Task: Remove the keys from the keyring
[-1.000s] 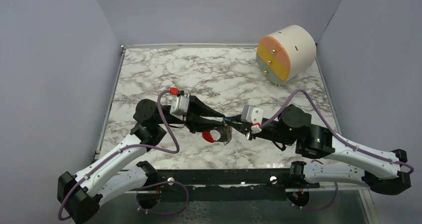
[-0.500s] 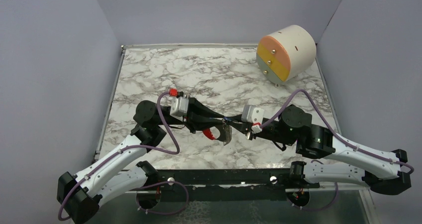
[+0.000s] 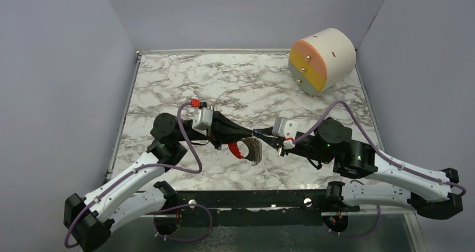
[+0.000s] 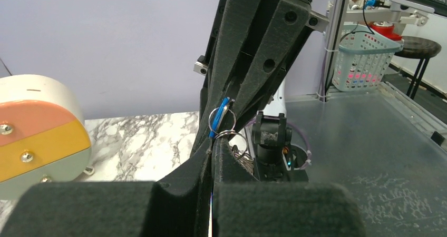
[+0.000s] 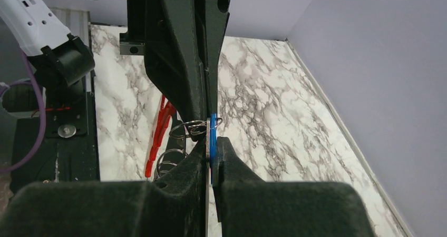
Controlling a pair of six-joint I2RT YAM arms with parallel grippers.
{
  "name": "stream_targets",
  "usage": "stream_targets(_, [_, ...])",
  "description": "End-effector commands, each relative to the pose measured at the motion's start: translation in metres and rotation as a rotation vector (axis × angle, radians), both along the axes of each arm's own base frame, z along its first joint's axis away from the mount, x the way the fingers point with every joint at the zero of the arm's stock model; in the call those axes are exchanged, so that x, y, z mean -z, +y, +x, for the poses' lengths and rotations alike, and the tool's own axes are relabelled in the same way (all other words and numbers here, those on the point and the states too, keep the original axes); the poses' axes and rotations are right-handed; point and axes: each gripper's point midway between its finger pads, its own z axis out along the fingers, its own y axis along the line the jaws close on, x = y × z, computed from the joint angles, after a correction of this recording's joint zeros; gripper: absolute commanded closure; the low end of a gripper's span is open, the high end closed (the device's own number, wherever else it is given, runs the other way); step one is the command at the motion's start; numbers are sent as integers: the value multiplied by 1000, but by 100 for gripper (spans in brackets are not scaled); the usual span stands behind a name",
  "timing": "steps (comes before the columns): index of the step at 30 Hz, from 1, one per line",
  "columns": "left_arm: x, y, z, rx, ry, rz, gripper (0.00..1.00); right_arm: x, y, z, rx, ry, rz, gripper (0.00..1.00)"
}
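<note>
In the top view both grippers meet tip to tip above the middle of the marble table. My right gripper (image 5: pixel 211 142) is shut on the small blue-and-silver key (image 5: pixel 213 125), also seen as the key (image 4: pixel 223 110) in the left wrist view. My left gripper (image 4: pixel 212 151) is shut, its tips pinching a thin silver ring (image 4: pixel 235 138) linked to the key. The keyring (image 3: pixel 255 150), a grey ridged coil with a red part (image 3: pixel 235 149), hangs below the two tips. The right wrist view shows the keyring's red part (image 5: pixel 158 131) and coil (image 5: pixel 169 160) under the left fingers (image 5: pixel 184 63).
A big cream cylinder (image 3: pixel 324 59) with an orange, yellow and grey face stands at the back right of the table. Purple walls close in the left, back and right sides. The arm bases sit along the dark near edge (image 3: pixel 252 199).
The left gripper's jaws have closed onto the silver ring beside the key. The hanging keyring has swung and lifted slightly. The right gripper has held still.
</note>
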Motion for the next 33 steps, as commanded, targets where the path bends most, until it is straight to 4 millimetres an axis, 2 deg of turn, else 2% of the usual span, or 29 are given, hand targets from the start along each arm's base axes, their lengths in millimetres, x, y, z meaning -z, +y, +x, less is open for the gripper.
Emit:
stream_targets(1, [-7,-5,25,-111,47,-1,100,-29,0,-4,-19,-29,76,99])
stream_targets(9, [-7,-7,61,-279,80,49,100,-30,6,4,12,-38,37,99])
stream_targets(13, [-1,-6,78,-361,84,90,100,-37,3,10,47,-58,47,99])
stream_targets(29, [19,2,107,-516,94,182,100,-65,-7,35,188,-140,51,99])
stream_targets(33, [21,5,114,-555,94,187,100,-64,-8,36,197,-139,42,99])
